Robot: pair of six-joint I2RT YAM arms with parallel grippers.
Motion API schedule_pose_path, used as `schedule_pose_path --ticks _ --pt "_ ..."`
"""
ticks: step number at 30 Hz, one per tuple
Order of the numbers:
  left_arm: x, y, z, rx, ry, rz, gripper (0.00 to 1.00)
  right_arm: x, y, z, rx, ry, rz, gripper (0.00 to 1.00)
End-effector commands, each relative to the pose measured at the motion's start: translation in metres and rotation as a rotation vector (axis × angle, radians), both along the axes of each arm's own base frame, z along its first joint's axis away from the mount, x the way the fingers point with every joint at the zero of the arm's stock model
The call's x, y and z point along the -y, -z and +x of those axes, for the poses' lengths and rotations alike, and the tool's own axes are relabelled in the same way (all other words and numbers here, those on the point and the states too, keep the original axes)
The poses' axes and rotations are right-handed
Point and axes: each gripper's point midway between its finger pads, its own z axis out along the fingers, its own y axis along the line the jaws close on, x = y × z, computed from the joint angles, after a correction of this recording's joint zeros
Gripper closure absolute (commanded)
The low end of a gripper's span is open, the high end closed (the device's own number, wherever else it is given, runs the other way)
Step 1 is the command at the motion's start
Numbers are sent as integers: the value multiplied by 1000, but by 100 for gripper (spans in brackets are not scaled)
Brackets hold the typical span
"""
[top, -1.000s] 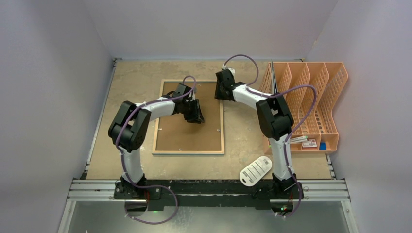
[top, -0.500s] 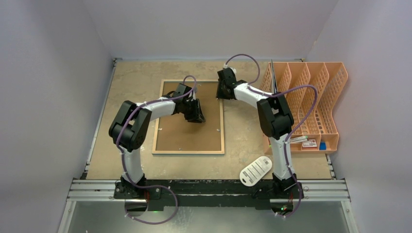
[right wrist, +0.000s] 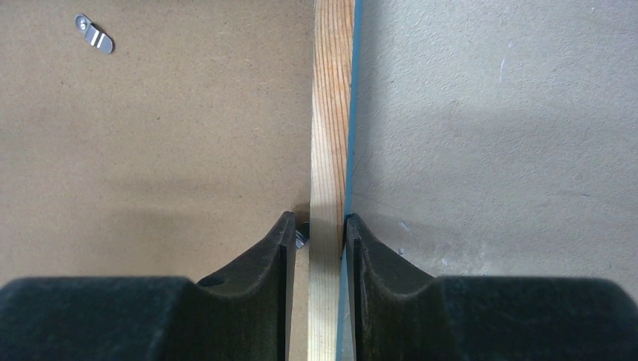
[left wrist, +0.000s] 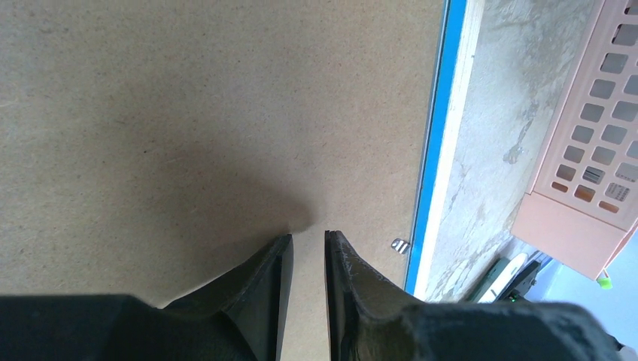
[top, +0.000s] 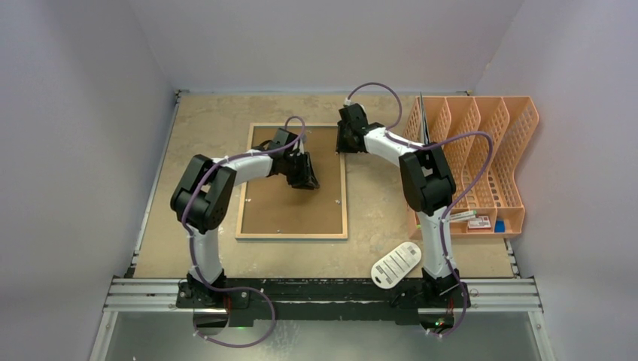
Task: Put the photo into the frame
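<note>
On the frame (right wrist: 331,150) I see pale grained wood and a bright blue edge. The backing board (top: 293,203) is plain brown.

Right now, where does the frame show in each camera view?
Top view: the frame lies back up mid-table, with both arms reaching over it.
Left wrist: its blue edge runs down the right side.
Right wrist: its wood rail runs up the centre, between the right claw's fingers.
Shared landmark: the brown backing board inside it.
</note>
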Motion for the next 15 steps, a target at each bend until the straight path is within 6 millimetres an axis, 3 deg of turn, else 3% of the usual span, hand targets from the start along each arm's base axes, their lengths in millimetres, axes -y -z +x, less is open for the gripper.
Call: schedule_pose_path --ticks 1,5,8,13,15 --pt "-34 71 -15 -72 -16 213 73 -19 18 -48 -185 -131 23 100" --pt "-29 67 -7 -58 -12 204 73 -13 14 -53 -206 -99 6 100" --pt "-26 53 5 -26 -12 191 71 -11 2 -51 -187 -77 8 100" --pt "-37 -4 42 94 -59 162 60 -8 -30 -38 -115 -30 13 99" --pt "-58 -30 60 163 -107 193 51 -7 -39 -30 -91 -2 23 87"
